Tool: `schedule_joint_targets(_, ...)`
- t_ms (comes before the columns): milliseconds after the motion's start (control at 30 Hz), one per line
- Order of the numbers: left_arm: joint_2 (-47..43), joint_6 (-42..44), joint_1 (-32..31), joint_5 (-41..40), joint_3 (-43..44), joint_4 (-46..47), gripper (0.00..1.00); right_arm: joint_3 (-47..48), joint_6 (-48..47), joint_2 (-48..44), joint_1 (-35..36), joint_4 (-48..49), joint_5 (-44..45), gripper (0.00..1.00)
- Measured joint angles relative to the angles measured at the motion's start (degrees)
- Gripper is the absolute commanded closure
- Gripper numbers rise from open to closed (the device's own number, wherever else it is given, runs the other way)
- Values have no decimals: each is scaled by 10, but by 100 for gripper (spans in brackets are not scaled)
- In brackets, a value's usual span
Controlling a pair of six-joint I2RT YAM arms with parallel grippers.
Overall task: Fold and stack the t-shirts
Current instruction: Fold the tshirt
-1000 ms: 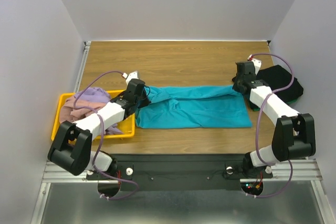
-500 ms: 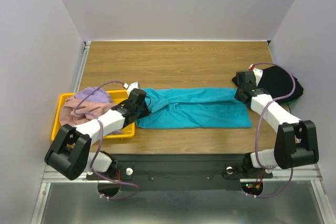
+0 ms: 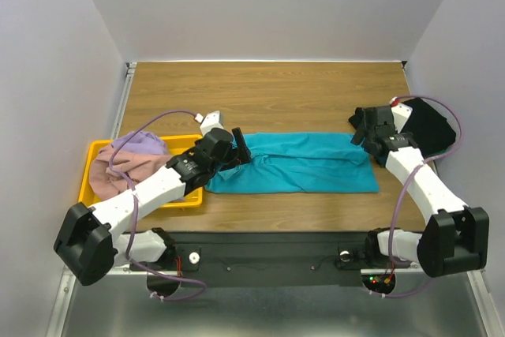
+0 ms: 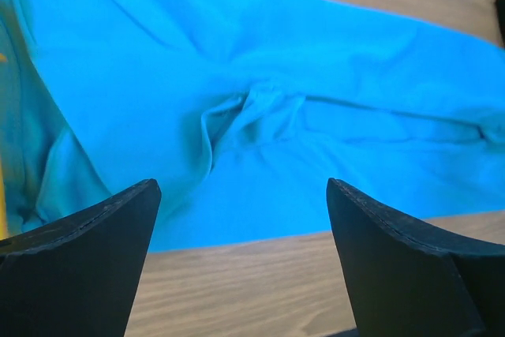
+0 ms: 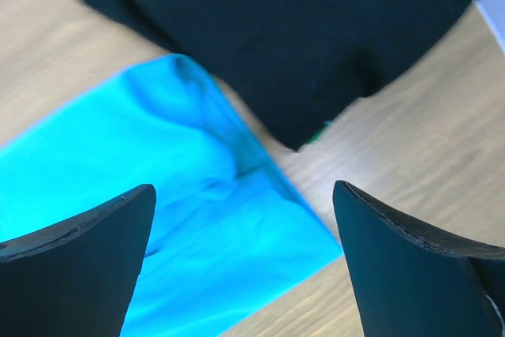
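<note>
Both spread wide, nothing held: L claw [image 3: 240, 149] over left end of teal t-shirt [image 3: 308, 166] on desk [image 3: 276, 92], R claw [image 3: 360, 126] at its right end, beside black t-shirt [image 3: 430, 125].

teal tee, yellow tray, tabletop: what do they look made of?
Teal short-sleeved t-shirt: soft matte knit cloth, perhaps cotton jersey; it creases and bunches. Yellow rectangular tray: looks like rigid smooth plastic, with a raised rim. Brown tabletop: wood-grain streaks, faint sheen; real wood or laminate, cannot tell.
</note>
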Motion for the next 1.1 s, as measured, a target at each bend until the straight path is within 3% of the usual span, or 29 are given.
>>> schedule_joint_targets(100,27,7,0,-17,27,5,1,10,-7,-13,0,7,-46,0)
schedule_joint_targets(233,128,20,0,-21,89,21,2,12,-18,2,0,32,-122,0)
schedule_joint_targets(500,305,19,-3,3,150,47,3,12,-26,96,0,94,-211,0)
schedule_joint_targets(633,307,10,-30,11,132,47,3,12,-25,103,0,104,-215,0)
schedule_joint_targets(933,209,-17,-174,21,92,55,3,12,-24,110,0,127,-216,0)
schedule_joint_targets(1100,204,-33,-190,-15,96,21,1,37,-31,135,0,133,-228,0)
